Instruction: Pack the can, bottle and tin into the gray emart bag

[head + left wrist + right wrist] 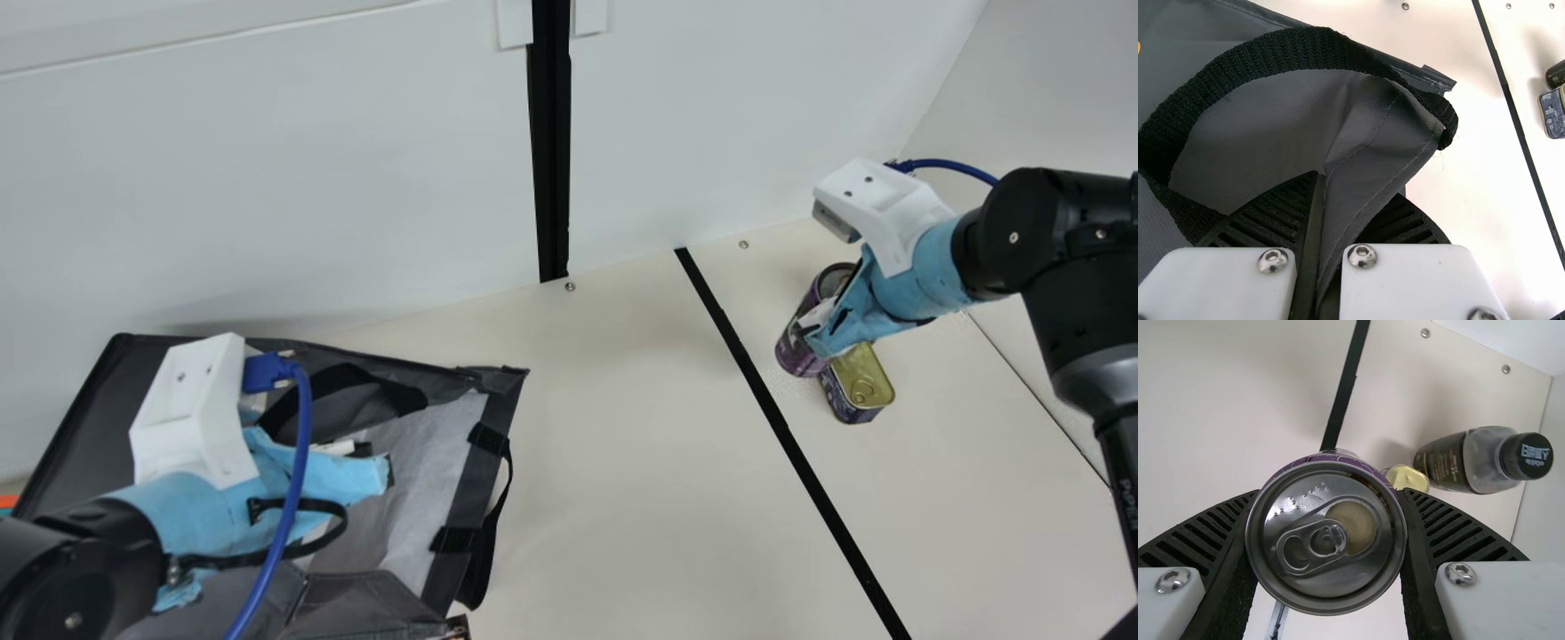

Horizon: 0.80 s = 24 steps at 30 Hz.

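I have one gray bag (67, 427), its fabric pinched in my left gripper (387, 476). My right gripper (811, 338) clasps the single can (1328, 540) by its sides, with one tin (861, 378) and one bottle (1446, 463) near it on the table (622, 427).

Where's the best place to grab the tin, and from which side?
Probably from above, with the gripper pinching the two long side walls of the tin. It sits with its flat ring-pull lid up, longer one way than the other, so that narrower span should suit the grip. The can is already lifted in my right gripper, so I'd pack that first.
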Motion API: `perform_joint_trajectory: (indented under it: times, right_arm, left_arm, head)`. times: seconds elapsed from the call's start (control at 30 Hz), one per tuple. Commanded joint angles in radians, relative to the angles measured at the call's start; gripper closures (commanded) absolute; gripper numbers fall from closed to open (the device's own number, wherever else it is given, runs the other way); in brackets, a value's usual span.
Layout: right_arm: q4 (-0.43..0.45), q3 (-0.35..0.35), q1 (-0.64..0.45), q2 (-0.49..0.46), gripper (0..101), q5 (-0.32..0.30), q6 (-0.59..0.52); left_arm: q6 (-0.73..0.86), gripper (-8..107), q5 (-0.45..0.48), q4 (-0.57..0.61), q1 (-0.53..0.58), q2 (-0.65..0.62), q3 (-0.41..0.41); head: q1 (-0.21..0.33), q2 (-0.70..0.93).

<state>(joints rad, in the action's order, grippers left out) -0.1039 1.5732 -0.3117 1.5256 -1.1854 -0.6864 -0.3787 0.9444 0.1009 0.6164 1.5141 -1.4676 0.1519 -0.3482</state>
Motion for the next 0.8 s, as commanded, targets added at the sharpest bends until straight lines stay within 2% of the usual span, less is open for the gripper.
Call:
perform_joint_trajectory:
  times: [0.0, 0.77]
  right_arm:
    - [-0.001, -0.007, 0.011, -0.004, 101, 0.001, -0.003]
    - [-0.009, -0.053, 0.146, -0.029, 101, 0.013, -0.030]
  left_arm:
    - [0.000, 89, 0.000, 0.000, 0.000, 0.000, 0.000]
    - [0.000, 89, 0.000, 0.000, 0.000, 0.000, 0.000]
  head:
    - [0.023, -0.001]
    - [0.023, -0.001]
